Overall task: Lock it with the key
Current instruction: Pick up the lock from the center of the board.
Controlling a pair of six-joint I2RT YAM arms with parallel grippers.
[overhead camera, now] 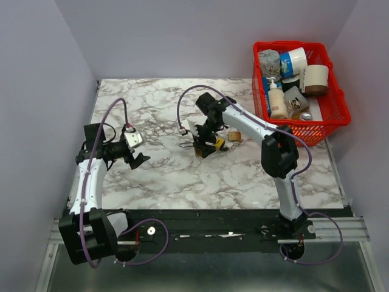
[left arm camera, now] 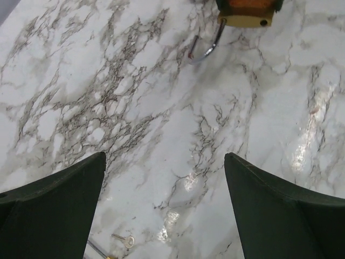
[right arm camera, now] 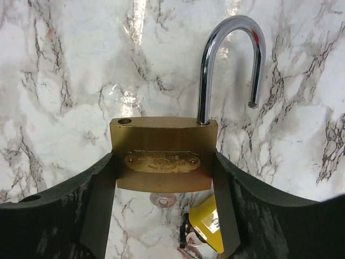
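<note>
Spreading across the whole scene is the marble table (overhead camera: 182, 182), with a red basket (overhead camera: 304, 131) of bottles at its far right corner, well apart from the work. The left gripper (left arm camera: 164, 208) hovers over bare marble on the left side, jaws wide and holding nothing. The right gripper (right arm camera: 164, 164) sits near the middle of the table, its fingers clamped on the two sides of the brass padlock (right arm camera: 164, 140). The steel shackle (right arm camera: 232, 59) stands open, its free end clear of the hole in the body. Just behind the padlock, between the right fingers, lies a yellow tag (right arm camera: 210, 221) with keys (right arm camera: 188, 245) beside it. Low in the left wrist view sits what looks like another small key (left arm camera: 125, 240), too tiny to be sure of.

Trouble could come from several places. A flat key on slick marble may skid away from wide fingers instead of lifting. The tagged keys lie so close under the right gripper that a reach for them could knock the arms together. Pressing the shackle home could twist the smooth body out of its side grip.
</note>
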